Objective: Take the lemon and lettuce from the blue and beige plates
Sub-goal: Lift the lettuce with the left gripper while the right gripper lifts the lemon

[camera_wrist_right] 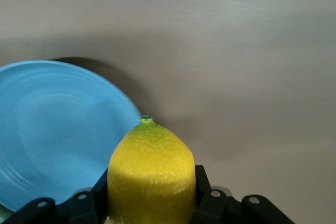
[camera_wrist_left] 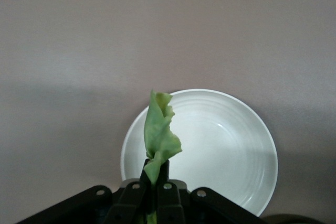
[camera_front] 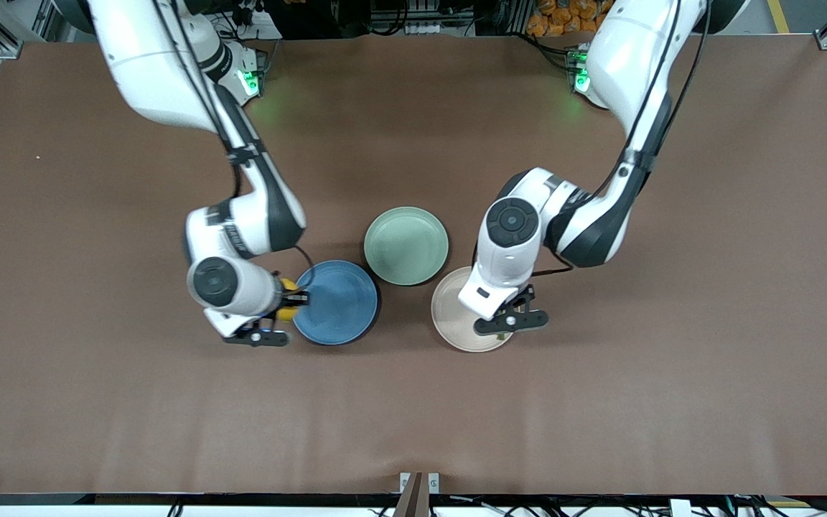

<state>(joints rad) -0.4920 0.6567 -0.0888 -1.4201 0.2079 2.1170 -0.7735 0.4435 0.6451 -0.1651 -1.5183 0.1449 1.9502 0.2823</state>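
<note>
While lifted: lemon (camera_wrist_right: 151, 174) clamped in right gripper (camera_wrist_right: 152, 192) | lettuce (camera_wrist_left: 160, 137) pinched in left gripper (camera_wrist_left: 156, 182)

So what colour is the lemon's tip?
Green, on the yellow lemon; it shows best in the right wrist view.

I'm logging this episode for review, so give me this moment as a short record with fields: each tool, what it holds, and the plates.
left tool: shut on the lettuce, raised over the beige plate
right tool: shut on the lemon, raised at the edge of the blue plate toward the right arm's end of the table
blue plate: bare
beige plate: bare
mint-green plate: bare, farther from the front camera than the other two
</note>
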